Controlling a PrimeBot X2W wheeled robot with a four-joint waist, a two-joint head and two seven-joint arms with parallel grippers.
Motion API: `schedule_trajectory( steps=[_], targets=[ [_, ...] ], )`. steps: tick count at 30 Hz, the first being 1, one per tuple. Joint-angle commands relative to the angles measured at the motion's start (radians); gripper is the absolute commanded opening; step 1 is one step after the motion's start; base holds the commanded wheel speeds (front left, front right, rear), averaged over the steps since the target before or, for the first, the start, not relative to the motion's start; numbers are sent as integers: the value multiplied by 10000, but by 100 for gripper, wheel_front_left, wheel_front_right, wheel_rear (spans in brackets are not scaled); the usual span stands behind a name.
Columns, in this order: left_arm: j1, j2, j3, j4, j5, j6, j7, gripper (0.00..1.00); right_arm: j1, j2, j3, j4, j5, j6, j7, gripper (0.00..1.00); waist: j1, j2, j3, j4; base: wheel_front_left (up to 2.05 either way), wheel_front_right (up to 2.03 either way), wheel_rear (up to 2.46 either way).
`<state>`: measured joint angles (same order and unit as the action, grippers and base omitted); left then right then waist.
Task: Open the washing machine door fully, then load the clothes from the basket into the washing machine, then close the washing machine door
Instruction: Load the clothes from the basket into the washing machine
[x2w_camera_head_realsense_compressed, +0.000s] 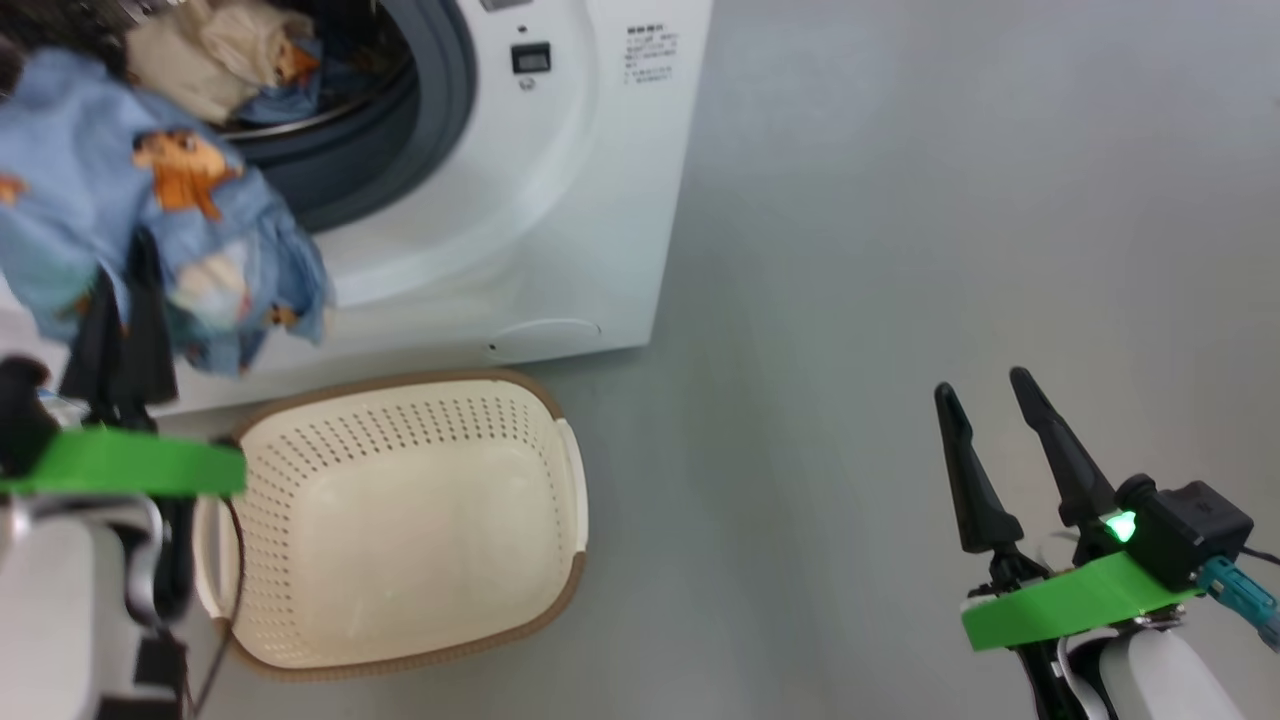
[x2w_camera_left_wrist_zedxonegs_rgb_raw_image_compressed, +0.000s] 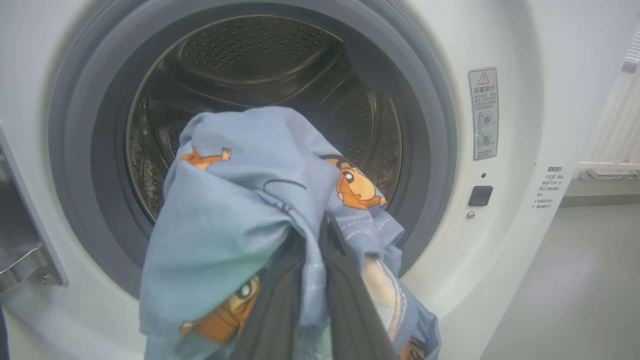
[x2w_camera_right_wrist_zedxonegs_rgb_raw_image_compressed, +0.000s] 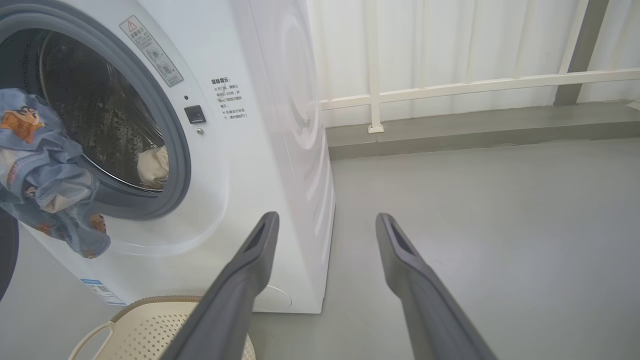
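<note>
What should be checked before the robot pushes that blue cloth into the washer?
1. Grip: ok. The left gripper is shut on the blue cloth.
2. Way into the drum: ok, nothing blocks it ahead of the cloth.
3. Room inside: ok. One cream piece lies low in the drum.
4. Cloth above the grey ring: not ok. Its lower folds hang in front of the ring's bottom.
5. Basket empty: ok, nothing in it.
6. Right gripper out of the way: ok. It is open over the floor, apart from the machine.
</note>
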<state>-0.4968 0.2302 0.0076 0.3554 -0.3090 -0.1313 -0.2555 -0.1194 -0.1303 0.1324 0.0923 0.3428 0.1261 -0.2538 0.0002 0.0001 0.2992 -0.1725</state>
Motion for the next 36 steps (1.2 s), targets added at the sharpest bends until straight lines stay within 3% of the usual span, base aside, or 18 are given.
schedule_trajectory(
  steps=[1,12,24,36],
  targets=[
    [-394,391,270,-127,-82,6,-63,0,-224,-88,270,-253,-73,46,-80,100,-2,-1,403,-258,0,0,0],
    [-3616,1384,-94,2540,-210,6,-63,0,-882,209,550,-275,-61,46,-80,100,-2,-1,1451,-868,0,0,0],
    [-6759,2073,-844,5386,243,6,-63,0,-1447,471,975,-367,-35,46,-80,100,-2,-1,2568,-1488,0,0,0],
    [-8590,2707,-1451,6174,977,40,-63,0,-1782,704,1493,-415,42,46,-80,100,-2,-1,3292,-2139,0,0,0]
  ],
)
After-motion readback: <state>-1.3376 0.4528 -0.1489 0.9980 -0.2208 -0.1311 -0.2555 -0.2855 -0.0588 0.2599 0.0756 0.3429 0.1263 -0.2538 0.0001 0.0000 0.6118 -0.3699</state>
